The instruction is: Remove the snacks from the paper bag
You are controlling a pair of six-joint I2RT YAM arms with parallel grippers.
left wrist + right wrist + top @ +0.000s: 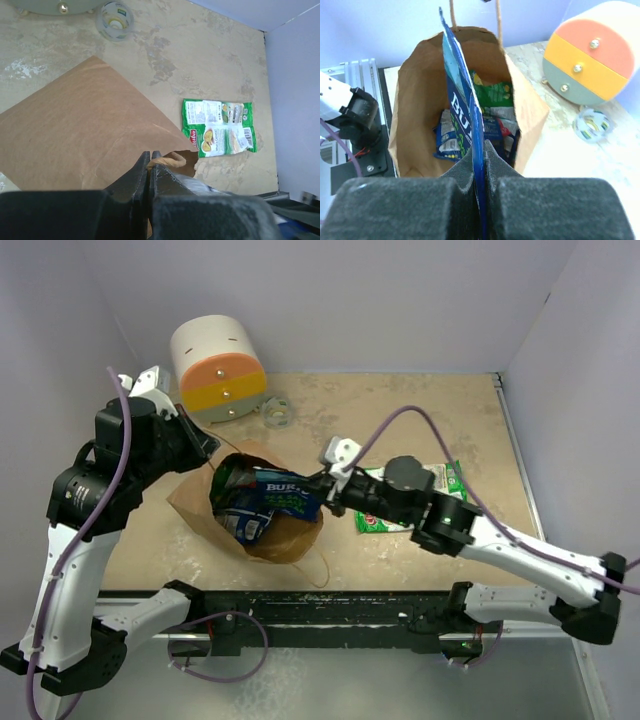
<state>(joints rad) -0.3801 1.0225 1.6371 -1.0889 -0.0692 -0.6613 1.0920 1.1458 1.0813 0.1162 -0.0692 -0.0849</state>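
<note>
The brown paper bag is tilted, left of mid-table, its mouth facing up. My left gripper is shut on the bag's twisted handle at the far rim. My right gripper is shut on a dark blue snack packet at the bag's mouth; the packet stands edge-on between my fingers in the right wrist view. More packets, green and blue, lie inside the bag. One green packet lies on the table right of the bag, also in the left wrist view.
A white, orange and yellow cylinder stands at the back left, with a small tape roll beside it. Walls close the table at the back and right. A black rail runs along the near edge.
</note>
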